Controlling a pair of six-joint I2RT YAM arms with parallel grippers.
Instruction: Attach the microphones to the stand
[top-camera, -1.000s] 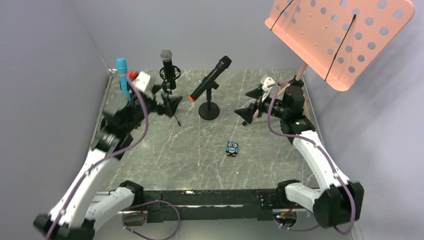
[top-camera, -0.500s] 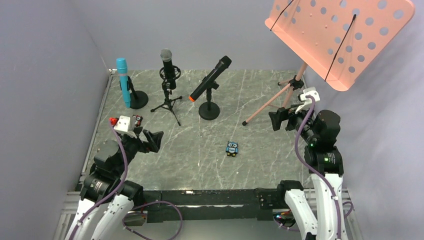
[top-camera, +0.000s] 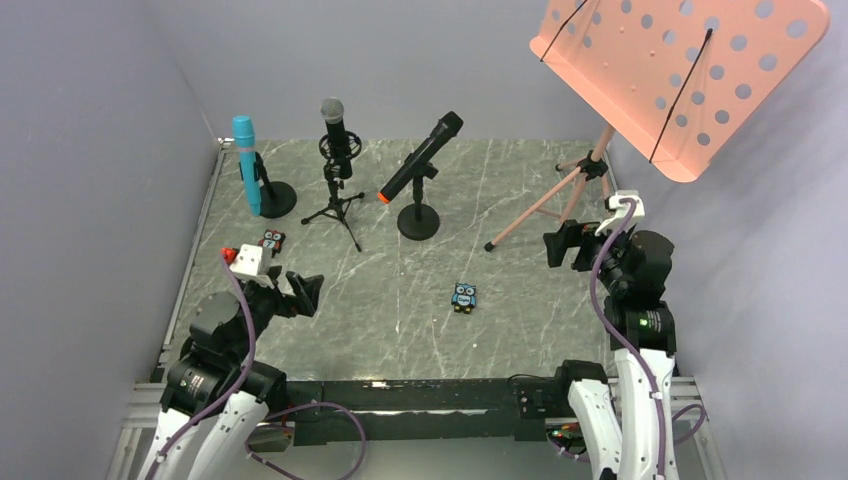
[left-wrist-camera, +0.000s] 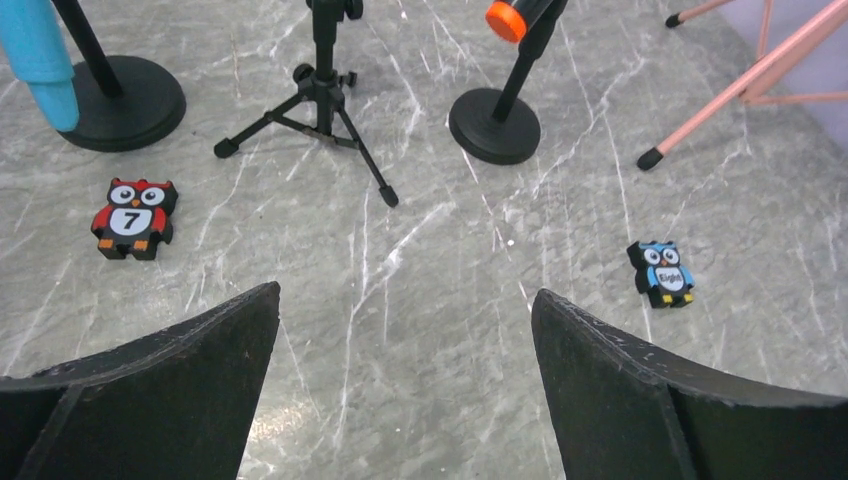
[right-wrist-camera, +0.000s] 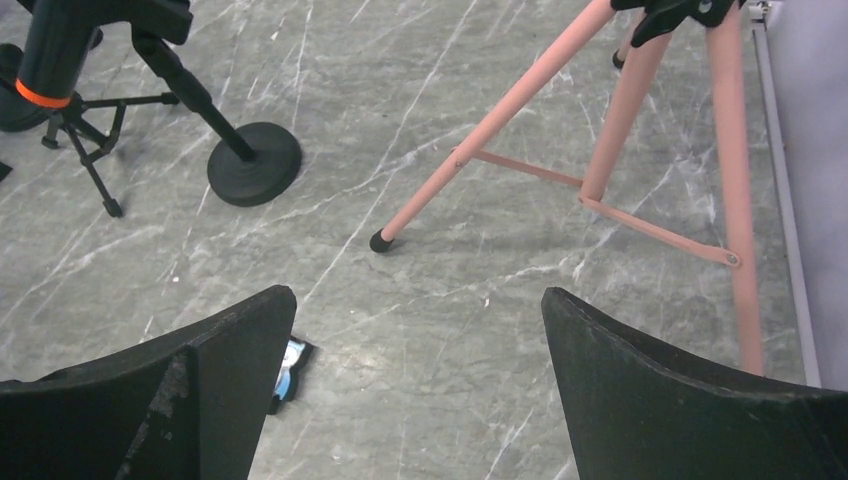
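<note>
We see, along the marbled bench's (top-camera: 400, 330) far edge from the left corner: a round-base stand (top-camera: 277, 199), a black tripod (top-camera: 338, 205), a second round base (top-camera: 418, 221), a pink tripod (top-camera: 540, 208). A blue owl (top-camera: 463, 296) lies mid-bench, a red owl (top-camera: 271, 240) near the left edge.

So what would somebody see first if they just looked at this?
Probably the big pink music stand towering at the back right. Next, lined up along the back: the blue microphone, the silver-headed microphone and the black microphone with an orange ring. A little blue owl sits mid-table.
</note>
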